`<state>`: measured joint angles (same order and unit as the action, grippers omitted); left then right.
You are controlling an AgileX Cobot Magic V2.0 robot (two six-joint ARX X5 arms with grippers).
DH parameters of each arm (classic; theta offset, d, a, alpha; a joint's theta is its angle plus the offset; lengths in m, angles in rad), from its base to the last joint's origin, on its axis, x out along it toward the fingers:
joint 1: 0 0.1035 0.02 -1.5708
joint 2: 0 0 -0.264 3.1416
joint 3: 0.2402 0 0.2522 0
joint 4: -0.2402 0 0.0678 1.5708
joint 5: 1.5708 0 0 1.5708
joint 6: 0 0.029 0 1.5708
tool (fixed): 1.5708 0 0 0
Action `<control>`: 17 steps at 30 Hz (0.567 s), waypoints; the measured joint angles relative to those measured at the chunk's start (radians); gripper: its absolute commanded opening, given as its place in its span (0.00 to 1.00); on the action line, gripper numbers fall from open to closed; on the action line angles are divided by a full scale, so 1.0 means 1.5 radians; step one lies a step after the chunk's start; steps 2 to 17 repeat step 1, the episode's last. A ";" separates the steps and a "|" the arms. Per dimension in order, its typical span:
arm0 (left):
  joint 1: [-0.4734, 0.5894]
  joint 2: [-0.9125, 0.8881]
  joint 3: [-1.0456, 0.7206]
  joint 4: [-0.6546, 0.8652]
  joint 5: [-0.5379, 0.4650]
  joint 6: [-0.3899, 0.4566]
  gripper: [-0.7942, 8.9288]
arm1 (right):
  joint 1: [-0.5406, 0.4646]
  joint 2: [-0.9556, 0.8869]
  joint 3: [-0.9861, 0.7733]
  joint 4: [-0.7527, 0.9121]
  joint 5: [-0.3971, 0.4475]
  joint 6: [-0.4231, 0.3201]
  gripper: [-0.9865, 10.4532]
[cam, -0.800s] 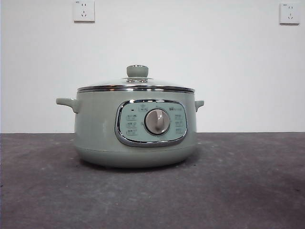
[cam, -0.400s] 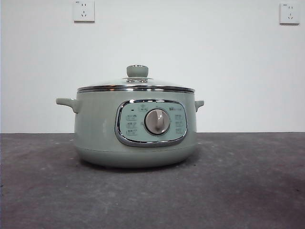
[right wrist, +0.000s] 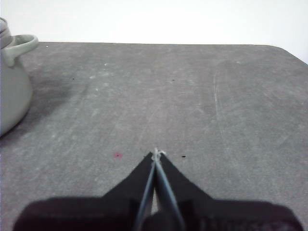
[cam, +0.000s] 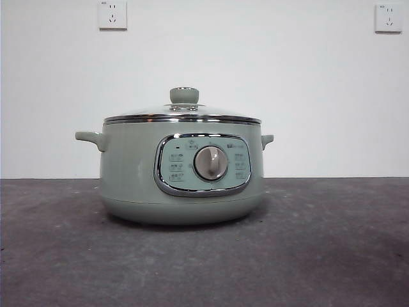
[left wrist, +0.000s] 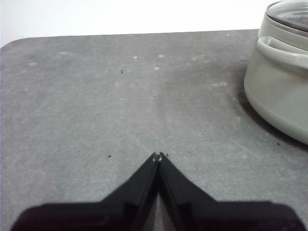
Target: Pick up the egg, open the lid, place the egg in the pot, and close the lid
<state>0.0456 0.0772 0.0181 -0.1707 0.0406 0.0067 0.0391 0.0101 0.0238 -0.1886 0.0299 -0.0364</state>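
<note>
In the left wrist view the left hand (left wrist: 158,156) hangs low over the bare grey surface (left wrist: 120,110), clenched, its two jaws pressed tip to tip with nothing between them. The pot (left wrist: 281,91) stands well apart from it, off to one side, with one side handle and the edge of the lid (left wrist: 291,12) in sight. The right hand (right wrist: 156,153) is likewise clenched on nothing above the surface, and the pot's other handle shows far off at the picture's edge. From the front, the pot (cam: 128,166) sits upright on the surface, chrome-framed panel and silver dial (cam: 210,163) facing the camera. The lid (cam: 182,116) rests closed on its rim, green knob on top. Behind, two sockets (cam: 112,14) sit high on the white wall. The egg appears in no view.
</note>
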 measured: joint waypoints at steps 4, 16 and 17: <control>0.000 0.000 0.000 0.000 0.000 0.000 0.08 | 0.000 0.000 0.000 0.000 0.000 0.000 0.09; 0.000 0.000 0.000 0.000 0.000 0.000 0.08 | 0.000 0.000 0.000 0.000 0.000 0.000 0.09; 0.000 0.000 0.000 0.000 0.000 0.000 0.08 | 0.000 0.000 0.000 0.000 0.000 0.000 0.09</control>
